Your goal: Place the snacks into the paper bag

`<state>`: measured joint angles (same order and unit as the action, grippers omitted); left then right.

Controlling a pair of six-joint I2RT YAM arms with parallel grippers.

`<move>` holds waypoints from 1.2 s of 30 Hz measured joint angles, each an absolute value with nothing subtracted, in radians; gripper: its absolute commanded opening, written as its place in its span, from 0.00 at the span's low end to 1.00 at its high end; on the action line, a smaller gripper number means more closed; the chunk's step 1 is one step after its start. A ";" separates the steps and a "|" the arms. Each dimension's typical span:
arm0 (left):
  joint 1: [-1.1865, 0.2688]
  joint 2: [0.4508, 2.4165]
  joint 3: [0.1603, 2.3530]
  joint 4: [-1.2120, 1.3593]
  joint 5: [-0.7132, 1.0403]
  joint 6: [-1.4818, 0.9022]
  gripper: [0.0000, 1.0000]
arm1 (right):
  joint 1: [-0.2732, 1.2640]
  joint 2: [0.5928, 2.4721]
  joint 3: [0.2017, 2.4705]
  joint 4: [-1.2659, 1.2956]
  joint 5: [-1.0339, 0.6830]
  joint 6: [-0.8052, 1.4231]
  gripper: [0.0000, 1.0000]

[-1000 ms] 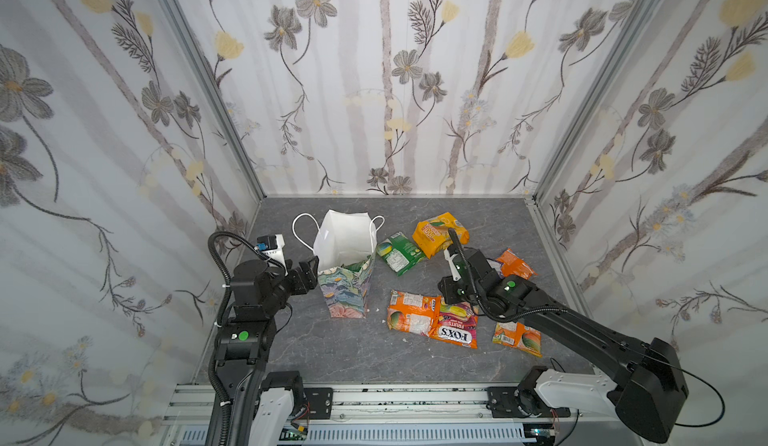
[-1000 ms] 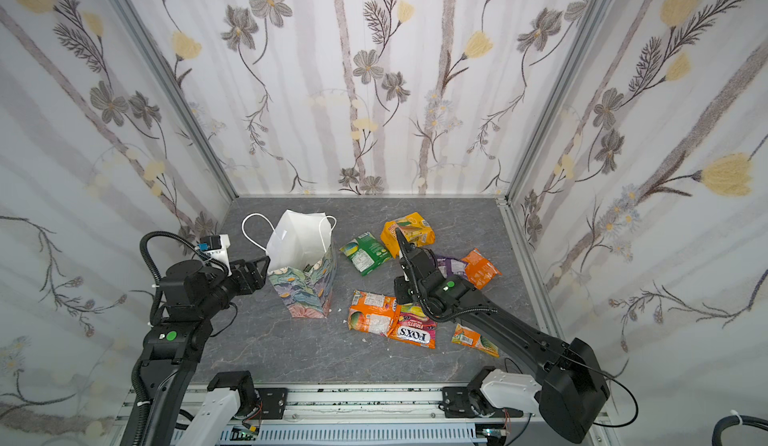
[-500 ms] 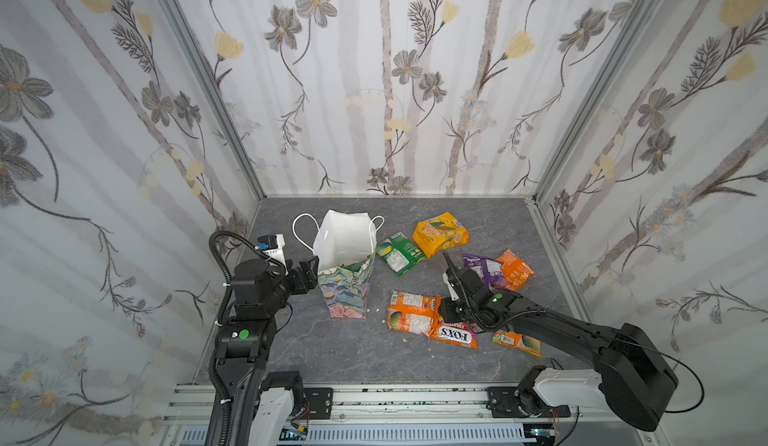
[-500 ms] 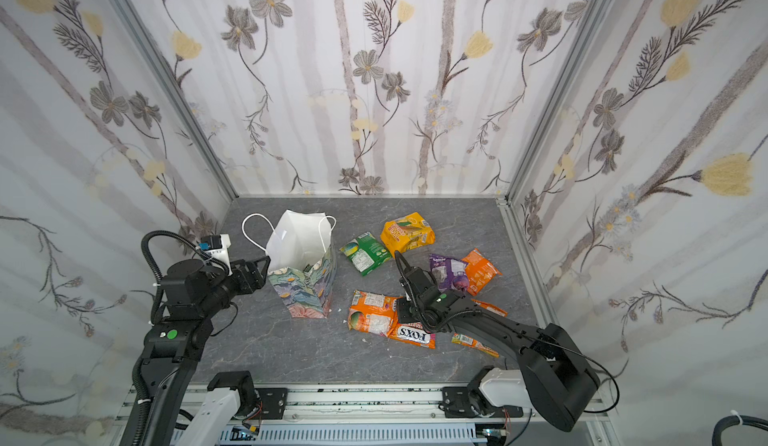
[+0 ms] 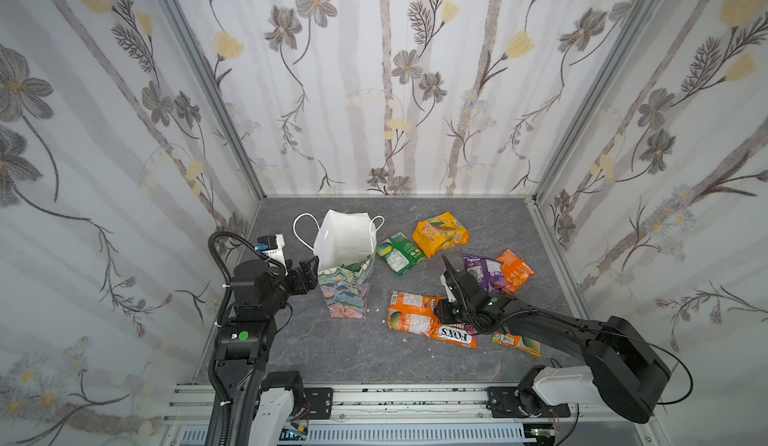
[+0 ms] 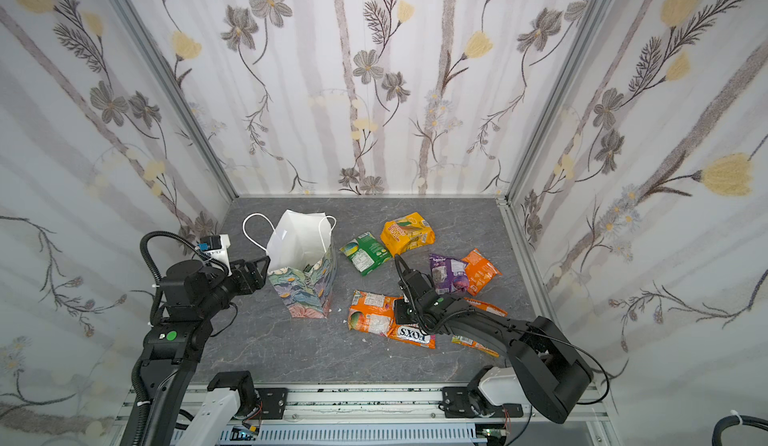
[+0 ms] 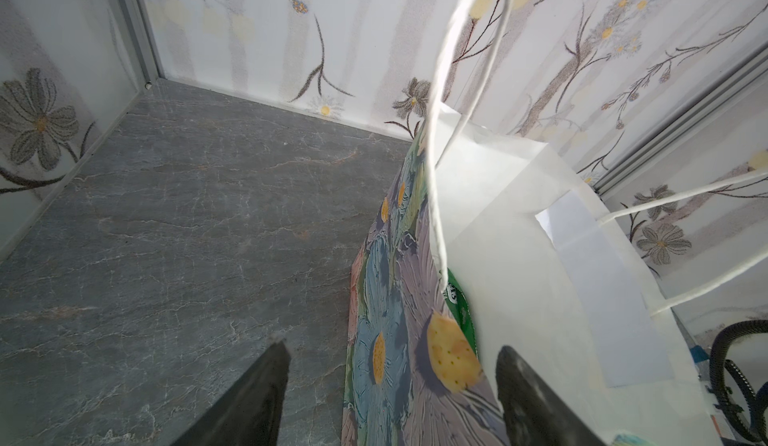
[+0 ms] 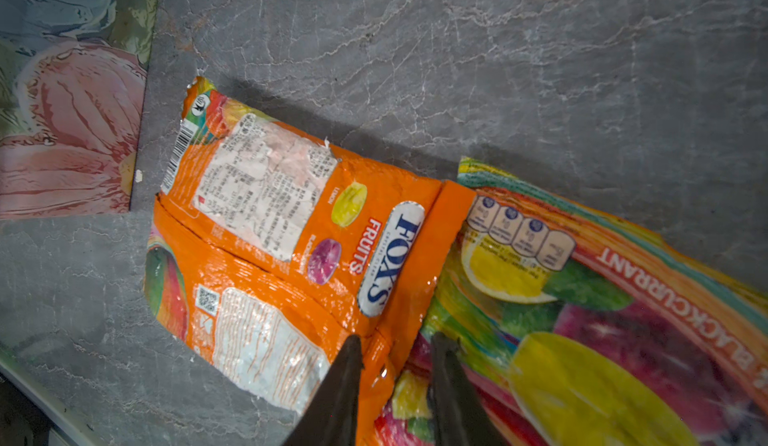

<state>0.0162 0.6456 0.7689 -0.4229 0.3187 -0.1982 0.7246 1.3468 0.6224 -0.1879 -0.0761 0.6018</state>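
Grey tabletop [image 5: 311, 340]: right tool [image 8: 395, 342] lowered, about to pinch orange packet [image 8: 270, 223]; left tool [image 7: 390, 348] open astride paper bag [image 7: 519, 256]

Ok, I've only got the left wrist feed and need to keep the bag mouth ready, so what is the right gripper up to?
Observer: The right gripper is low at the table, jaws nearly closed on the end seam of an orange packet.
Operator: Where is that packet relative to the bag?
Observer: In both top views it lies to the right of the paper bag, with a strip of bare table between them.
Operator: Anything crowding the grip?
Observer: Yes, that end meets a multicoloured packet marked FOX'S, right beside the fingertips.
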 measured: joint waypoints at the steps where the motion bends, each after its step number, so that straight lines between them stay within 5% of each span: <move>1: 0.015 0.645 0.769 -0.423 0.319 -0.198 0.78 | 0.725 1.348 0.620 -0.183 -0.076 0.602 0.28; 9: 0.015 0.645 0.769 -0.422 0.319 -0.198 0.78 | 0.725 1.373 0.593 -0.118 -0.081 0.620 0.25; 22: 0.014 0.644 0.769 -0.422 0.319 -0.198 0.78 | 0.725 1.398 0.583 -0.075 -0.080 0.633 0.00; 36: 0.013 0.628 0.772 -0.422 0.319 -0.191 0.77 | 0.696 1.282 0.573 -0.022 -0.183 0.643 0.00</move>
